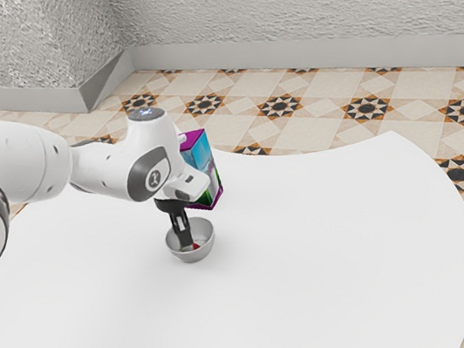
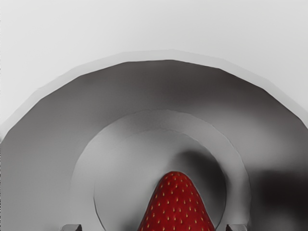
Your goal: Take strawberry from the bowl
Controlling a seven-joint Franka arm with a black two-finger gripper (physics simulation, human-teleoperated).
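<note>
My gripper (image 1: pixel 186 239) reaches down into a small grey metal bowl (image 1: pixel 206 248) on the white table. A bit of the red strawberry (image 1: pixel 196 246) is visible beside the fingertips, low inside the bowl. In the wrist view the strawberry (image 2: pixel 176 207) lies on the bottom of the bowl (image 2: pixel 144 86), its rounded tip showing and the rest cut off. The tips of my gripper (image 2: pixel 154 227) stand wide apart on either side of it, with gaps between them and the fruit; the gripper is open.
A colourful box with purple edges (image 1: pixel 205 168) stands just behind the bowl, close to the hand. The white table (image 1: pixel 340 245) extends toward the exterior view's right, where its curved edge meets the tiled floor.
</note>
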